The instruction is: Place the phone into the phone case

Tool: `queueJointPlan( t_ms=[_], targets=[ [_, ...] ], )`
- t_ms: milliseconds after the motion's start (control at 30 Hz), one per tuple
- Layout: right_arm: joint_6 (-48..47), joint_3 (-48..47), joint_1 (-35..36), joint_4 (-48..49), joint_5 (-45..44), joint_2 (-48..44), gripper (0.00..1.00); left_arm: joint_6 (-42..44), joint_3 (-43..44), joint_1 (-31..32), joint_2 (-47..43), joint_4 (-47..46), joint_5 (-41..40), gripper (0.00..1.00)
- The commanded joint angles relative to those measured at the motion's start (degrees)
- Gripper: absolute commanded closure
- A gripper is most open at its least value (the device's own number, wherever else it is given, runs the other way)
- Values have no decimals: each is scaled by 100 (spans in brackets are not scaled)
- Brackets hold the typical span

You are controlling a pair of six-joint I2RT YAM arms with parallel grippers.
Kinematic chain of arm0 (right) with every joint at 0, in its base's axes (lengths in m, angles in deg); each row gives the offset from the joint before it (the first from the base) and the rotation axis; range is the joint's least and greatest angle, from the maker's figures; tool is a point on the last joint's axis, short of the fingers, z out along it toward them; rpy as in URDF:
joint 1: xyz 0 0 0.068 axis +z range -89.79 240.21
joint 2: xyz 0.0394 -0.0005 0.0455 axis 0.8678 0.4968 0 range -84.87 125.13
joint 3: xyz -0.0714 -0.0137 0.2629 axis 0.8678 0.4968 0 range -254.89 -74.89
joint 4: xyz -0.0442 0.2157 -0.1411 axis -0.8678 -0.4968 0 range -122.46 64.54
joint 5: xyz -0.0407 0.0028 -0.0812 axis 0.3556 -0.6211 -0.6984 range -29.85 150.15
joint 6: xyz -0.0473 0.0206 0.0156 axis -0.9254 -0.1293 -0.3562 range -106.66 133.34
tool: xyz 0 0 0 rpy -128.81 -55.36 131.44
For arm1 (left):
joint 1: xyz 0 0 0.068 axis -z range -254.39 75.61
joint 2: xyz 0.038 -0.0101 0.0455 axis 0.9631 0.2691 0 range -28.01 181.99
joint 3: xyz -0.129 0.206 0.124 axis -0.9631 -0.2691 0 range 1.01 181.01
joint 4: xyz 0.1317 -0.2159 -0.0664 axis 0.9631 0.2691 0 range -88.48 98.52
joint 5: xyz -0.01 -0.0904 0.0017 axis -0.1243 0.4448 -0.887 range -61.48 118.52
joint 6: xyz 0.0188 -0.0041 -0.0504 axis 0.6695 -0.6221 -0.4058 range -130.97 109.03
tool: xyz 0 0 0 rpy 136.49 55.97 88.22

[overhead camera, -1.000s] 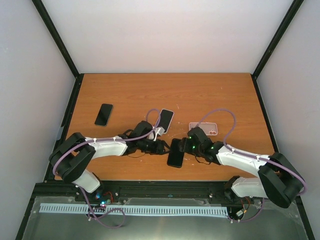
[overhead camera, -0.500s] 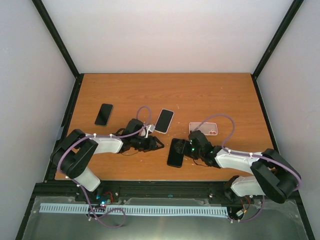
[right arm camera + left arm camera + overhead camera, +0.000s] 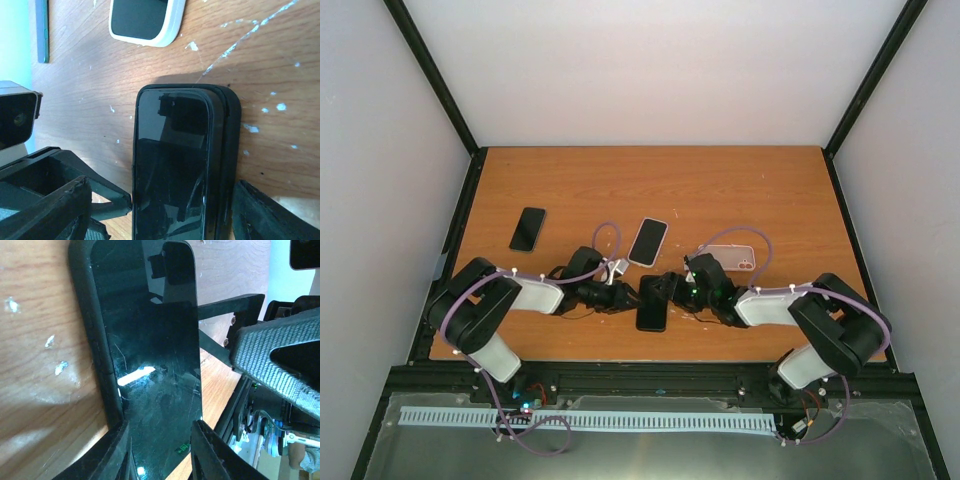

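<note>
A black phone [image 3: 652,305] lies screen up on a black phone case near the table's front middle. In the left wrist view the phone [image 3: 150,340] shows the case rim [image 3: 92,340] along its left side only. In the right wrist view the phone [image 3: 170,165] shows the rim [image 3: 231,150] on its right and far end. My left gripper [image 3: 628,296] is only partly open, its jaws [image 3: 159,440] straddling the phone's end. My right gripper [image 3: 672,290] is open and wide [image 3: 162,200], with one finger beside the case edge.
A white-cased phone [image 3: 648,241] lies just behind the grippers and shows in the right wrist view [image 3: 145,20]. A clear case with a pink patch [image 3: 727,258] lies to the right. Another black phone [image 3: 528,229] lies at the left.
The black phone and case have slid left with my right gripper. My left gripper has dropped back from the white-cased phone, and now both grippers meet at the black phone.
</note>
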Motion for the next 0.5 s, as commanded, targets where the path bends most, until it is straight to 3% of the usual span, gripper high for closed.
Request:
queueJointPlan(
  t_ms=[0, 267, 467],
  targets=[
    [340, -60, 50, 894, 698, 132, 26, -108, -87, -13, -42, -428, 187, 66],
    [470, -101, 65, 1023, 774, -79, 26, -255, -221, 7, 2, -706, 265, 68],
    [647, -74, 159, 1137, 859, -167, 26, -181, -274, 8, -87, -523, 138, 61]
  ],
)
